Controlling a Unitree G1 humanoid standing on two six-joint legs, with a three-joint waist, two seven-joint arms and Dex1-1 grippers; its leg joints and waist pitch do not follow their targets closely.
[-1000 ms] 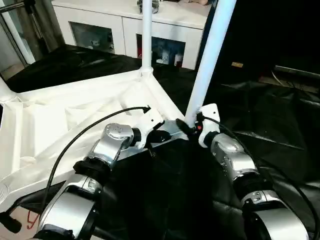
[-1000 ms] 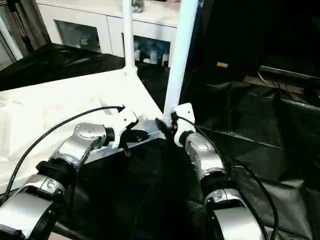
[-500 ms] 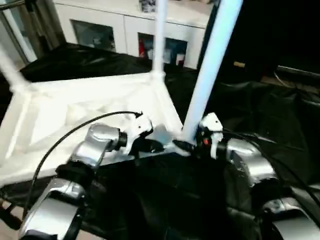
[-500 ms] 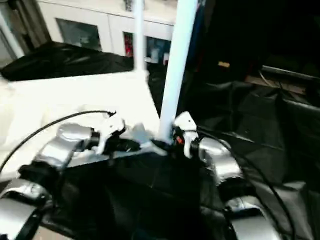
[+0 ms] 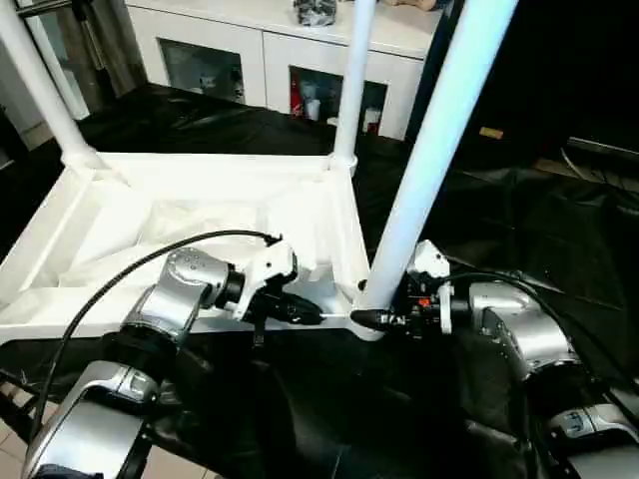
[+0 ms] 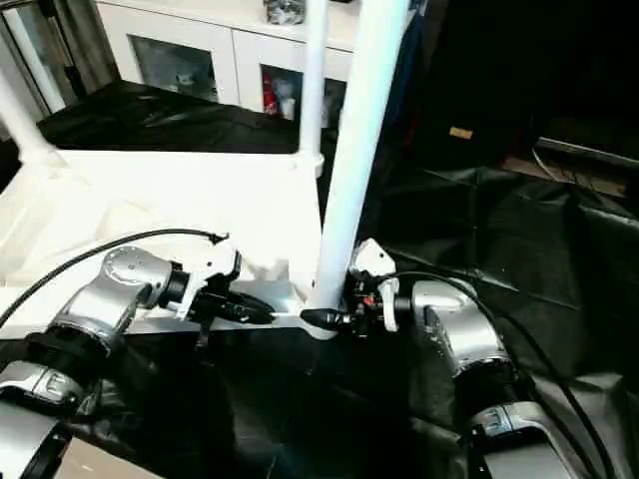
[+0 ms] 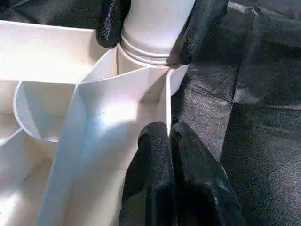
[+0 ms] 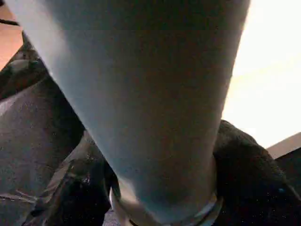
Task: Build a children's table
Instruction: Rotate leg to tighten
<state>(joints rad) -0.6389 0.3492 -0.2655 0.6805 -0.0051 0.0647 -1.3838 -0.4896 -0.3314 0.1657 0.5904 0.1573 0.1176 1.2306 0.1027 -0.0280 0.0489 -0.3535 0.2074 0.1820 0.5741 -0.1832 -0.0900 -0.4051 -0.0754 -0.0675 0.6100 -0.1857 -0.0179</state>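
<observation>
The left gripper (image 7: 170,141) pinches the table's rim wall (image 7: 168,101), while the right gripper (image 7: 151,26) clasps the socketed leg (image 7: 155,23).

Two silver jointed metal forearms (image 5: 180,299), white wrist housings (image 5: 268,271), black textured rubber gripper fingers (image 7: 160,155), black cables (image 5: 130,274), red wrist marking (image 5: 423,302).

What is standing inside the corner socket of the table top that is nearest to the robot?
A white tube leg stands in the corner socket. The right gripper holds the leg just above it. The leg's end inside the socket is hidden.
</observation>
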